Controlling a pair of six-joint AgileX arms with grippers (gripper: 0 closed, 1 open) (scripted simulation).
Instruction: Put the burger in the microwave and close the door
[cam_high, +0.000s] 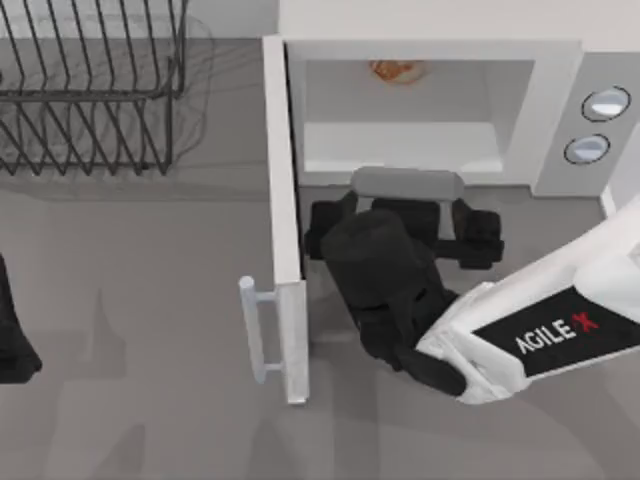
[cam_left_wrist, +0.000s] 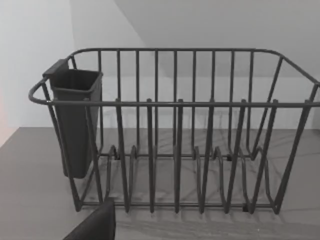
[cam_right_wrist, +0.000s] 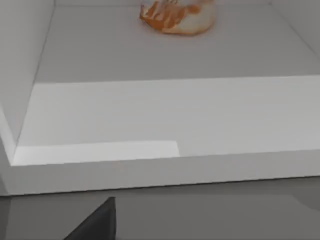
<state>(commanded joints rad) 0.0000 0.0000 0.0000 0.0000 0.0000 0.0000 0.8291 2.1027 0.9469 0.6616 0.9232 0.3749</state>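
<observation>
From above, you see the burger (cam_high: 398, 71) deep in the microwave (cam_high: 560, 110), the door (cam_high: 284, 215) swung wide open; your right gripper (cam_high: 408, 186) hangs just outside the cavity, whether released or clenched you cannot tell; left arm (cam_high: 14, 340) parked at the left edge. Left wrist: a rack (cam_left_wrist: 175, 135) (black wire). Right wrist: the burger (cam_right_wrist: 179, 16) on the far cavity floor.

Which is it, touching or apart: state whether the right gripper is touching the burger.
Apart. The right wrist view shows the burger deep inside the microwave, bare floor before it; the right gripper sits outside.
</observation>
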